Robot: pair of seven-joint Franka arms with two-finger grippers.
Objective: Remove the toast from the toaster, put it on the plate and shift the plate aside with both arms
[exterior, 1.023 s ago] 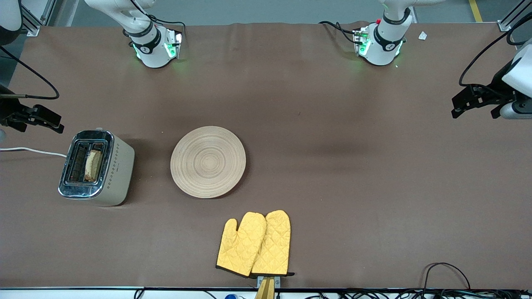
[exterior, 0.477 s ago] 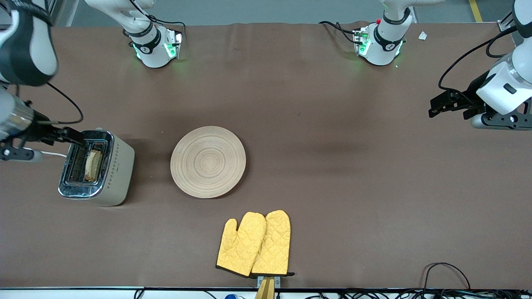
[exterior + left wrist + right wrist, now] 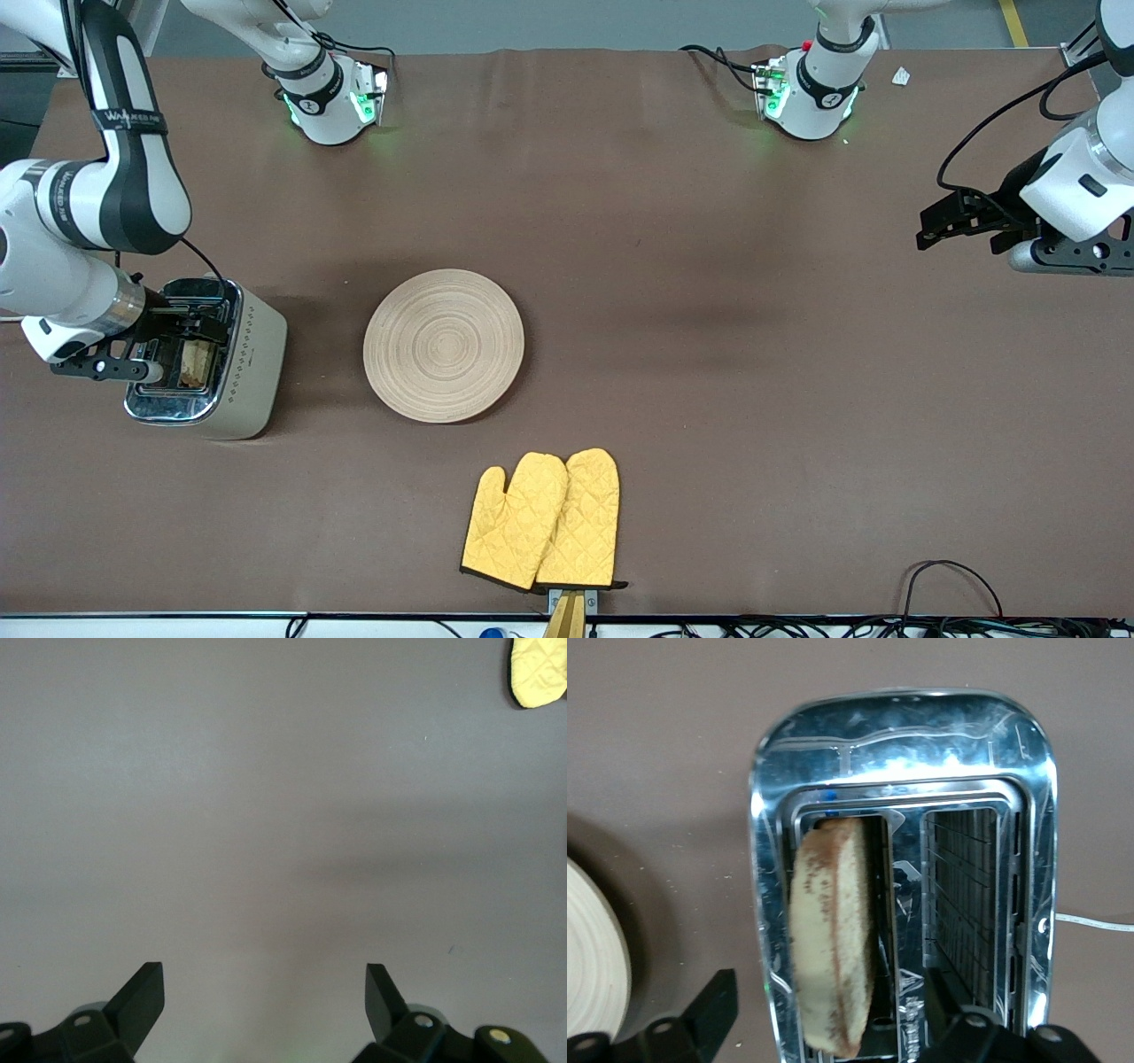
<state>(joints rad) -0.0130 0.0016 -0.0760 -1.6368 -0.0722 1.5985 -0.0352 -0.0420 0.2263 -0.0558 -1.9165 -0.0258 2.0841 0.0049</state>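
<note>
Now the right gripper, fingers wide, hangs over the toast standing in the toaster at the front view's left edge; the left gripper waits, fingers wide, over bare surface at the right edge.

The brown table carries a toaster, the plate and oven mitts (yellow, paired).

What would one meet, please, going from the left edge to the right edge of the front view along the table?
The right gripper over the toaster, which holds the toast → the plate → the yellow oven mitts → the left gripper, open over bare table.
</note>
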